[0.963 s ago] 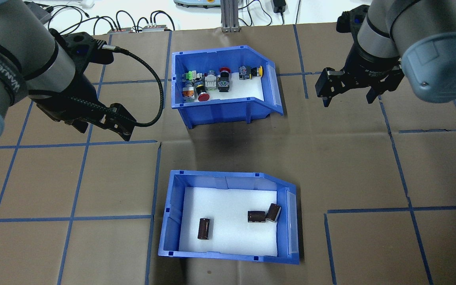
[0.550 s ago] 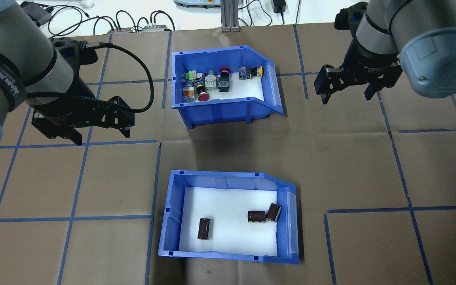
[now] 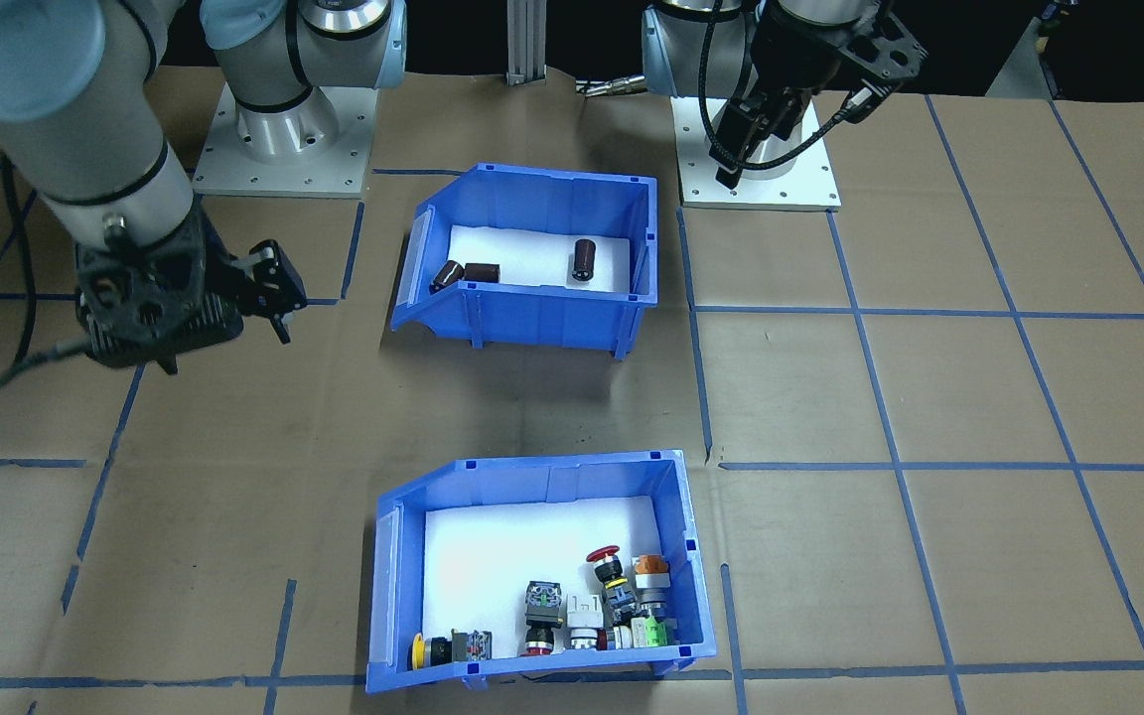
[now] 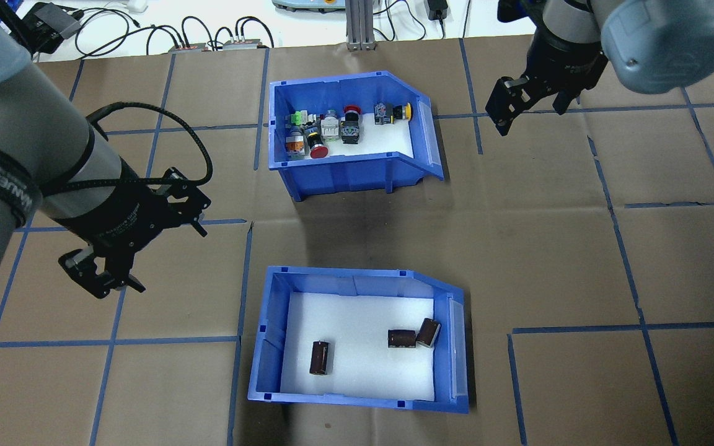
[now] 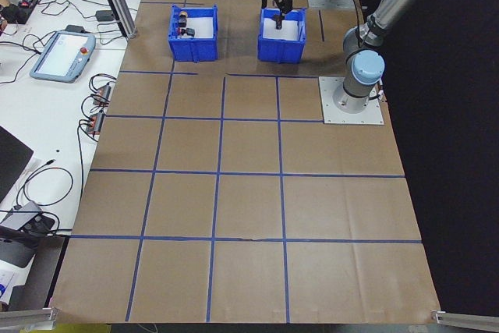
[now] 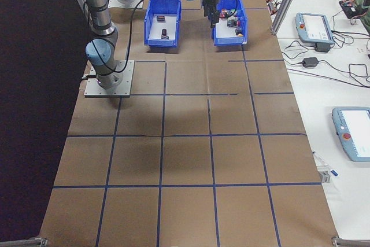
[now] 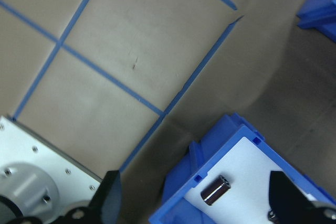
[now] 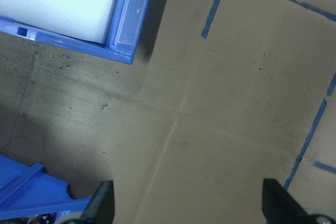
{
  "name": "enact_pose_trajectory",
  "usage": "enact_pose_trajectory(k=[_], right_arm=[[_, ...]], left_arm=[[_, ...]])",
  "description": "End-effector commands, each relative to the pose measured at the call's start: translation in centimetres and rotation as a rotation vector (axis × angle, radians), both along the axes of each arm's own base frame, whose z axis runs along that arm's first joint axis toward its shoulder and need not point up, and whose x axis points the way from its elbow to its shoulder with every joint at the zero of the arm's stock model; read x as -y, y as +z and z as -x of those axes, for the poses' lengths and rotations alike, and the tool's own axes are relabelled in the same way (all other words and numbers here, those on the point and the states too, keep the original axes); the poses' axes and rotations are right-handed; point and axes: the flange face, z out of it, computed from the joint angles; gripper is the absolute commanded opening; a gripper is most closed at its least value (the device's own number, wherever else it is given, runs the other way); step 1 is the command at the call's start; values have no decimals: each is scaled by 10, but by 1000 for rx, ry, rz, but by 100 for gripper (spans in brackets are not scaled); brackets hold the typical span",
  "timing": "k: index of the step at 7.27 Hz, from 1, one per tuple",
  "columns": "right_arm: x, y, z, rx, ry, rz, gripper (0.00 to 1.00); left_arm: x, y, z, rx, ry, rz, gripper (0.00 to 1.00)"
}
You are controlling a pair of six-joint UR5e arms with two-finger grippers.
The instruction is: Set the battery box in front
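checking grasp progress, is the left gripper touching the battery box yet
Apart. In the overhead exterior view the left gripper hangs open over bare table, left of the battery box, with brown paper showing between them.

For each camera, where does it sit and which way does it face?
Front-facing: across the table, toward the bases; battery box farther.
Overhead: above the table, looking down; left gripper, right gripper, switch bin.
Exterior left: table's end, looking along it.
Exterior right: opposite end.
Left wrist: downward; jaws apart, a cylinder.
Right wrist: downward; jaws apart over paper.
Front-facing and overhead share both bins.
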Motion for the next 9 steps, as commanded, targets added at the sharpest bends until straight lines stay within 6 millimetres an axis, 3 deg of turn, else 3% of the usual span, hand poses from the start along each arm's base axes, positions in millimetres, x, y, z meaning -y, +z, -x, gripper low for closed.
enact_pose_trajectory(k=[1, 2, 3, 4, 5, 6, 8, 9], right_arm=[[44, -7, -34, -9, 283, 11, 100], [58, -11, -57, -7, 389, 16, 100], [72, -20, -84, -10, 536, 17, 100], [83, -23, -116, -16, 681, 30, 100], [90, -29, -150, -17, 746, 39, 100], [92, -34, -182, -21, 810, 46, 100], [100, -46, -224, -34, 955, 55, 100], [95, -57, -244, -33, 1003, 43, 100]], left_arm=[[-39, -30, 12, -18, 259, -51, 98], [-56, -38, 29, -4, 325, -67, 98], [-76, -51, 57, 19, 365, -82, 98], [-97, -69, 78, 38, 336, -102, 98], [-108, -86, 92, 27, 378, -95, 93], [-115, -103, 108, -28, 363, -82, 96], [-128, -142, 136, -37, 417, -47, 98], [-133, -149, 144, -33, 456, -54, 98]])
